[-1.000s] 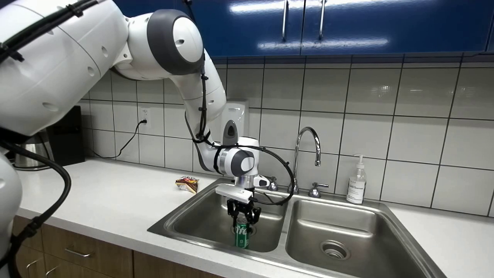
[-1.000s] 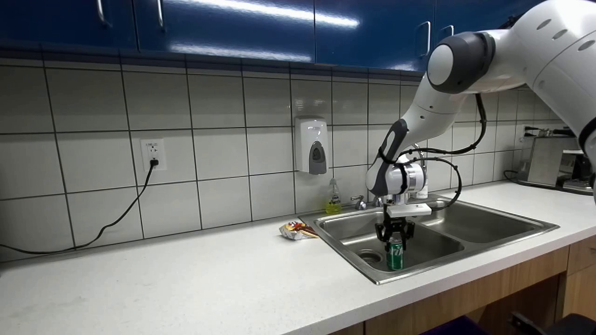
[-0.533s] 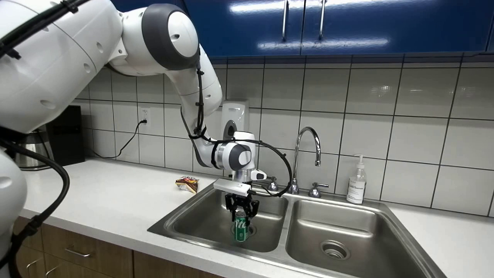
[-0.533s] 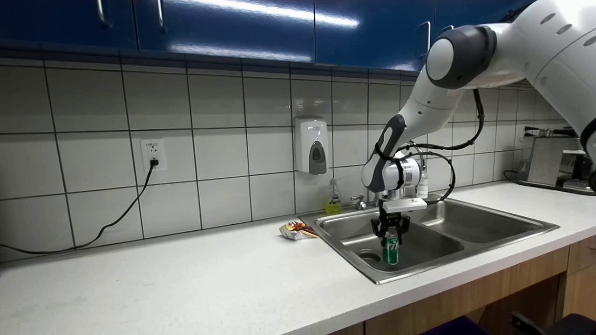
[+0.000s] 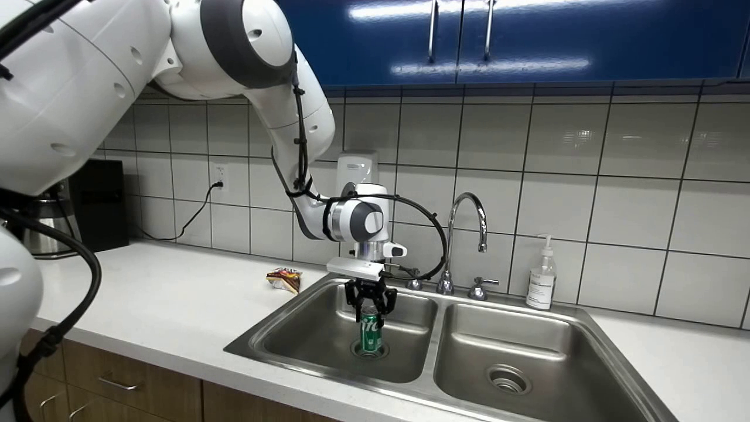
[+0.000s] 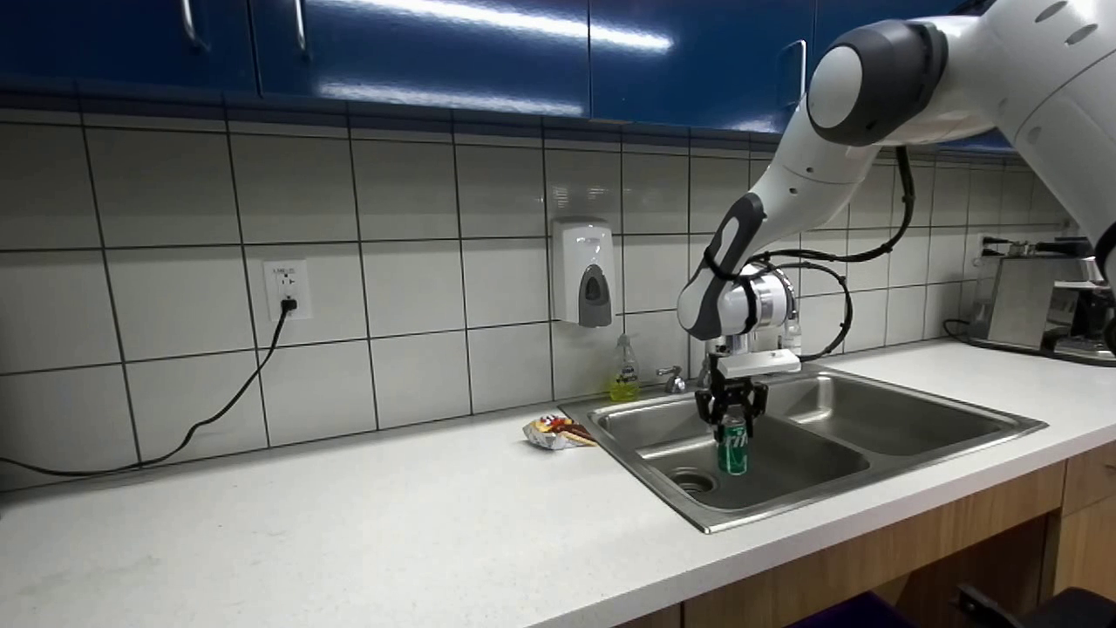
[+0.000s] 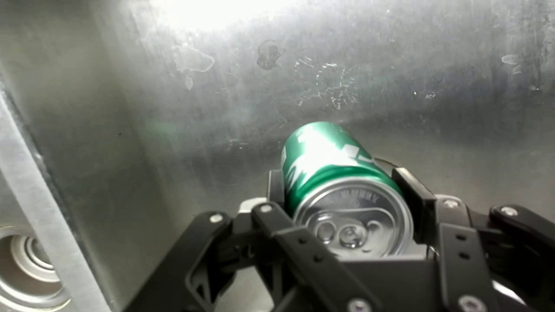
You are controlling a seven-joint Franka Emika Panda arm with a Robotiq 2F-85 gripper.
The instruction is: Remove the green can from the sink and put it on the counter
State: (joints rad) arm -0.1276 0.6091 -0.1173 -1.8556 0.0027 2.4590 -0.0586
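In both exterior views the Robotiq gripper (image 5: pixel 370 318) points down over the double-basin stainless steel sink (image 5: pixel 436 346), its two fingers (image 7: pixel 275 187) drawn in against opposite sides of the green soda can (image 5: pixel 371 335); they stand apart by the can's width and grip it just under the silvery lid (image 7: pixel 355 216). The can hangs upright over the basin nearer the snack bag (image 6: pixel 558 432), between the front and back edges of the white countertop (image 6: pixel 349 523). Its base shows beside or in front of that basin's drain (image 6: pixel 691 480), depending on the exterior view, and is clear of the basin floor. The wrist view looks down on the can; the neighbouring basin's drain (image 7: pixel 34 261) shows at lower left, past the divider (image 7: pixel 41 208). The sink's near rim runs along the countertop's front edge, above wooden cabinet fronts (image 5: pixel 135 372). Along the back edge, by the tiled wall (image 5: pixel 633 211), stand the chrome gooseneck faucet (image 5: pixel 450 240), a clear pump bottle (image 5: pixel 540 285) and a bottle of yellow liquid (image 6: pixel 623 384). The snack bag lies on the countertop just beside the sink's rear corner, nearer the countertop's back edge than its front. A soap dispenser (image 6: pixel 582 272) hangs on the wall, and a black plug (image 6: pixel 289 305) sits in the wall outlet (image 6: pixel 277 283). Farther along the countertop a stainless steel appliance (image 6: pixel 1016 301) stands close to the back edge, and blue cabinets (image 5: pixel 527 38) hang overhead.
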